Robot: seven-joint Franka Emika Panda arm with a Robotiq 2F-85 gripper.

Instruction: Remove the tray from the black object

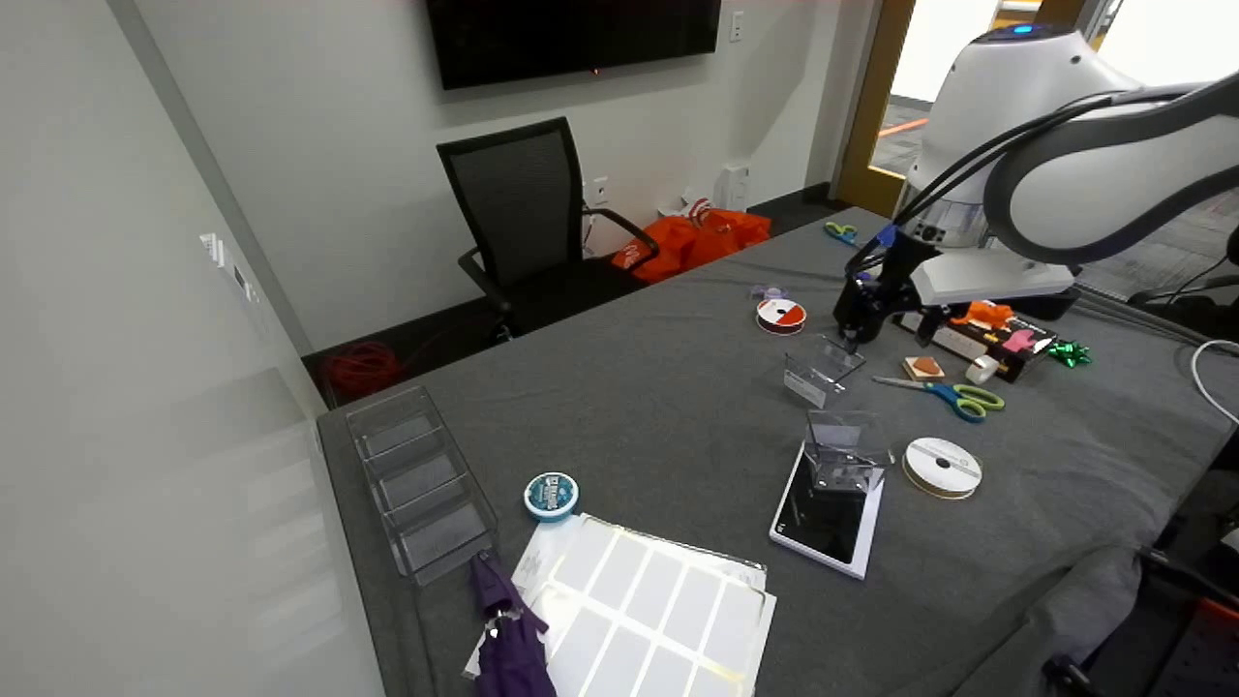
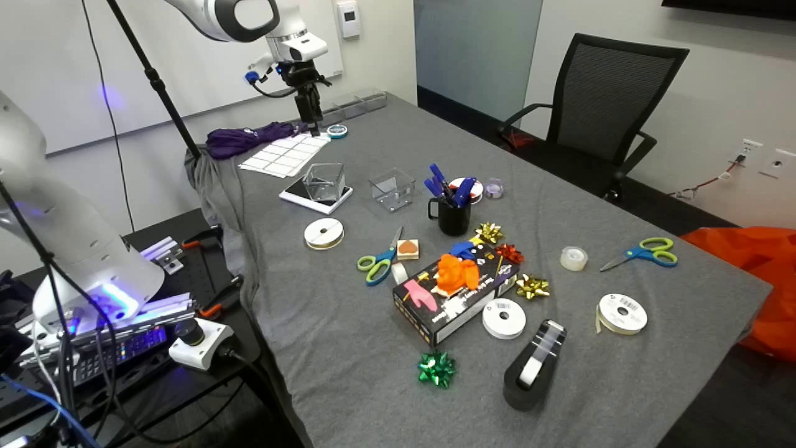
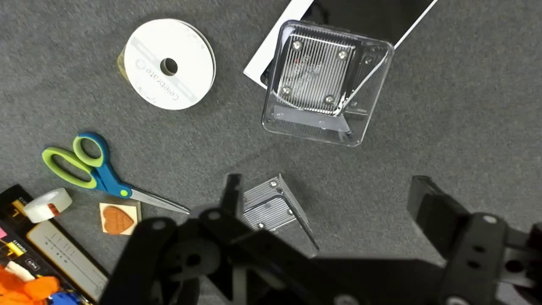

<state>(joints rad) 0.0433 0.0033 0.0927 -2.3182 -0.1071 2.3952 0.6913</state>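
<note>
The black object (image 1: 818, 523) is a flat tablet-like slab with a glossy black face and a white border; it also shows in an exterior view (image 2: 297, 188) and the wrist view (image 3: 364, 17). A small clear plastic tray (image 1: 847, 450) stands on one end of it, also seen in an exterior view (image 2: 324, 182). In the wrist view the tray (image 3: 315, 76) overhangs the slab's end. My gripper (image 3: 327, 178) is open and empty in the air, its fingers below the tray in that picture. It shows in both exterior views (image 1: 889, 337) (image 2: 314, 130).
A second clear container (image 2: 392, 188) stands near the slab, partly behind a finger in the wrist view (image 3: 271, 212). A ribbon spool (image 1: 942, 468), scissors (image 1: 953, 395), a black mug with pens (image 2: 453, 218), a black box (image 2: 448, 314) and white sheets (image 1: 639, 610) lie around.
</note>
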